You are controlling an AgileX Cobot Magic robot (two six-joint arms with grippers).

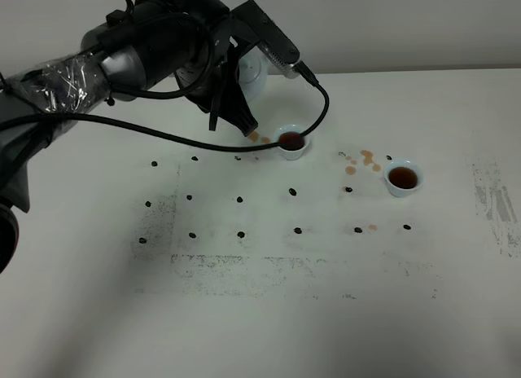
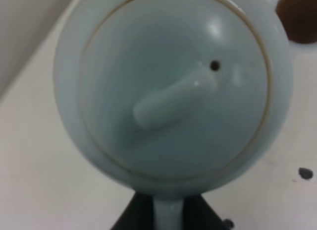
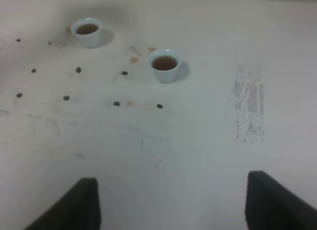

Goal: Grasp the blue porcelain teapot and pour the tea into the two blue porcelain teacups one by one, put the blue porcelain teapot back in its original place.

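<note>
1. Blue porcelain teapot (image 2: pixel 171 88): pale sky-blue, glossy, round-bodied; lid with thin brownish seam line, elongated knob and one small vent hole. Fills the left wrist view almost wholly; in the exterior high view only a pale sliver (image 1: pixel 251 75) visible behind the black arm, at the back of the table, just behind the near teacup.
2. Teapot handle (image 2: pixel 167 215): narrow pale-blue strip between two dark fingers (image 2: pixel 132 216). Seen only in the left wrist view.
3. Left gripper (image 2: pixel 167 217): clamped together on the teapot handle. Fingers visible below the arm body in the exterior high view.
4. Near teacup (image 1: pixel 291 142): small, pale blue, handleless, brown tea inside. Just in front of and beside the teapot; in the left wrist view only a brown-filled edge (image 2: pixel 297 19) close to the teapot body. Also seen in the right wrist view (image 3: pixel 87 30).
5. Far teacup (image 1: pixel 402 178): matching cup, also holding brown tea, well apart from the teapot, to the right of the near teacup. Absent from the left wrist view; clear in the right wrist view (image 3: pixel 164 64).
6. Tea spills (image 1: pixel 366 158): brown drops on the white table (image 1: pixel 269 313), between the two cups, more beside the near teacup. Faint in the right wrist view.
7. Black dots (image 1: pixel 240 199): rows of marks on the tabletop in front of the teapot.
8. Right gripper (image 3: pixel 171 205): two dark fingers spread well apart, nothing between them, above bare table. Shown by the right wrist view only.
</note>
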